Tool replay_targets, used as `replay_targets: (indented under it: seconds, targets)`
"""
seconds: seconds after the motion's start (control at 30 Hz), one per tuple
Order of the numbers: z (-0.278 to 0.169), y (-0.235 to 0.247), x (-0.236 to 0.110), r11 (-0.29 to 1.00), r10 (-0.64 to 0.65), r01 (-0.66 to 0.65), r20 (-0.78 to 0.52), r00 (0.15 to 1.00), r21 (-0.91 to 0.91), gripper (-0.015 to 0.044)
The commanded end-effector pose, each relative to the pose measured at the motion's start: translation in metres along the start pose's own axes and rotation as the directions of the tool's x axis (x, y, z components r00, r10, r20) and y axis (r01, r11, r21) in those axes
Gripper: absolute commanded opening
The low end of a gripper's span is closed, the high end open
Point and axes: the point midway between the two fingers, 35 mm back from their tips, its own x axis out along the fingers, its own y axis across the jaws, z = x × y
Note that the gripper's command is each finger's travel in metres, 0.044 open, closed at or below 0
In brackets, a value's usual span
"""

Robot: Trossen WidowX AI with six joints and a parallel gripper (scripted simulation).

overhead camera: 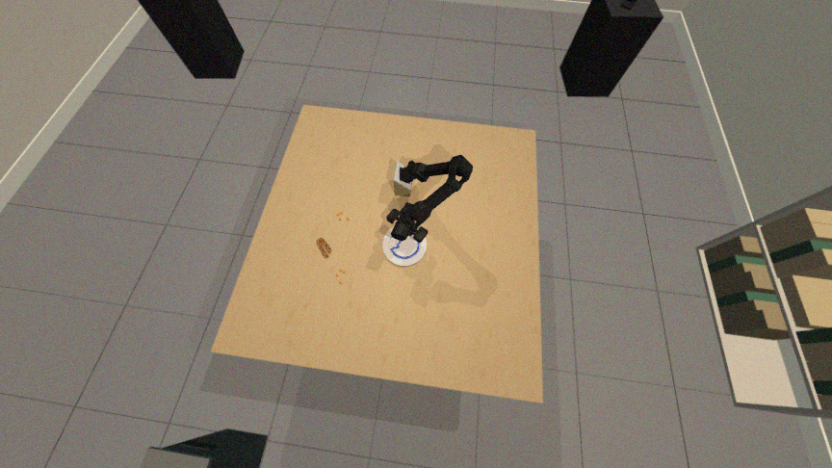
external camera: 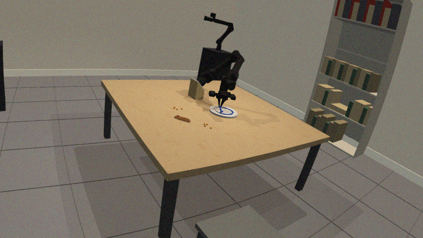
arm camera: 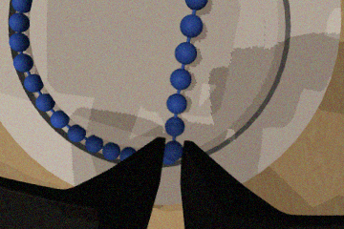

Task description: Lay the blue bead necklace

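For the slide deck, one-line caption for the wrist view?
Jaws pinch blue bead necklace over round bead board; half sits in groove.

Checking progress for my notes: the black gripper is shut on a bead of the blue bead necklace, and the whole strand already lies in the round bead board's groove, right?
Not the whole strand. The wrist view shows the black gripper shut on the blue bead necklace, but only its left part follows the round bead board groove; the rest crosses the board's middle.
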Motion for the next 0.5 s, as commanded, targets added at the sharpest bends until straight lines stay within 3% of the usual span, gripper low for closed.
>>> replay_targets:
  seconds: [0.0, 0.47]
  targets:
    - [-0.0039, -0.0057, -0.0014, 1.0, 0.001, -0.001, 0.001, 1.0, 0.001, 0.0]
    - [-0.0067, -0.0092, 0.0064, 1.0, 0.001, -0.001, 0.0, 1.0, 0.001, 0.0]
